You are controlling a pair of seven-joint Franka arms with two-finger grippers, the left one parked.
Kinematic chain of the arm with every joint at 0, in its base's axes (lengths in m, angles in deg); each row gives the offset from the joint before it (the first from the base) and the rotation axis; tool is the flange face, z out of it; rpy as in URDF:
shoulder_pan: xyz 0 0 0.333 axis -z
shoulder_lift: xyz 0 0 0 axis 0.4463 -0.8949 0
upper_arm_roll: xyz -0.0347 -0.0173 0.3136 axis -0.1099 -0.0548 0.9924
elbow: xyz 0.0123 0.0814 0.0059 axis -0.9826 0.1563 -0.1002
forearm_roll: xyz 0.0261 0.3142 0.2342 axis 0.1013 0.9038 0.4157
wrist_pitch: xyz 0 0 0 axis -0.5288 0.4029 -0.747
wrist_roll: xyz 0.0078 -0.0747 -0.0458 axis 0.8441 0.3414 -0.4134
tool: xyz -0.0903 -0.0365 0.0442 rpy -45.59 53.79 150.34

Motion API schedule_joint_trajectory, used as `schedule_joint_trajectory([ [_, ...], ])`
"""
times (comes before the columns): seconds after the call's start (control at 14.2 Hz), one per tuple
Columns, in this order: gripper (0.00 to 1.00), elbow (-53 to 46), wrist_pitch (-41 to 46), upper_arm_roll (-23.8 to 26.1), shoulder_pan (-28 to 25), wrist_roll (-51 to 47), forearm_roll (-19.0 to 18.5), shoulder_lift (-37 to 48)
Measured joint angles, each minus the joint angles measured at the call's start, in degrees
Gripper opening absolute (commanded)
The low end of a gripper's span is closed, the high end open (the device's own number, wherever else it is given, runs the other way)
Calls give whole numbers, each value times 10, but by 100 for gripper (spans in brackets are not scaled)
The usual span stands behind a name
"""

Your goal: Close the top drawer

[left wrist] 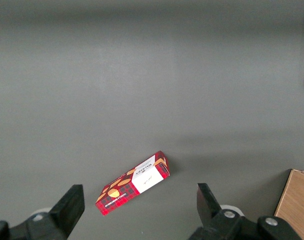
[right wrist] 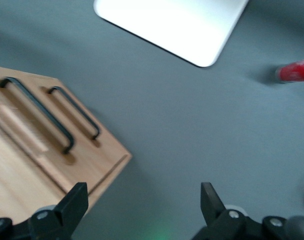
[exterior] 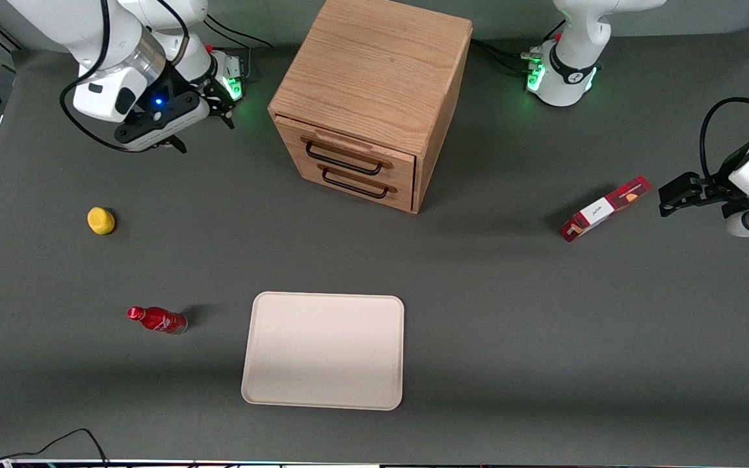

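The top drawer (exterior: 348,151) sits in the upper slot of the oak cabinet (exterior: 374,71), which stands on the grey table (exterior: 511,312) farther from the front camera than the tray; its front carries a black wire handle (exterior: 343,159) and a raised wooden strip (exterior: 343,140), and it looks pushed in nearly flush with the cabinet face. Just below it is the lower drawer (exterior: 358,184). The gripper (exterior: 173,142) hangs above the table toward the working arm's end, well apart from the cabinet, its fingers (right wrist: 74,202) spread wide with nothing between them. Nearer the front camera lie a cream tray (exterior: 324,350), a red bottle (exterior: 157,320) on its side and a yellow lemon (exterior: 101,220). A red box (exterior: 603,208) lies toward the parked arm's end.
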Motion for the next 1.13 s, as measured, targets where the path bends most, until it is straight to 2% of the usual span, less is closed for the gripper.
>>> schedule_joint_trajectory([
  [0.14,100,-4,-1,-29,1,-2,-9,5],
  [0.28,100,-9,0,-81,3,-8,-10,10],
  [0.42,100,-8,6,-119,7,-44,-11,11],
  [0.56,100,-1,8,-142,8,-87,-24,12],
  [0.85,100,37,-7,-190,10,-109,-72,12],
  [0.99,100,55,-13,-223,11,-109,-76,13],
  [1.13,100,59,-15,-230,11,-109,-81,13],
])
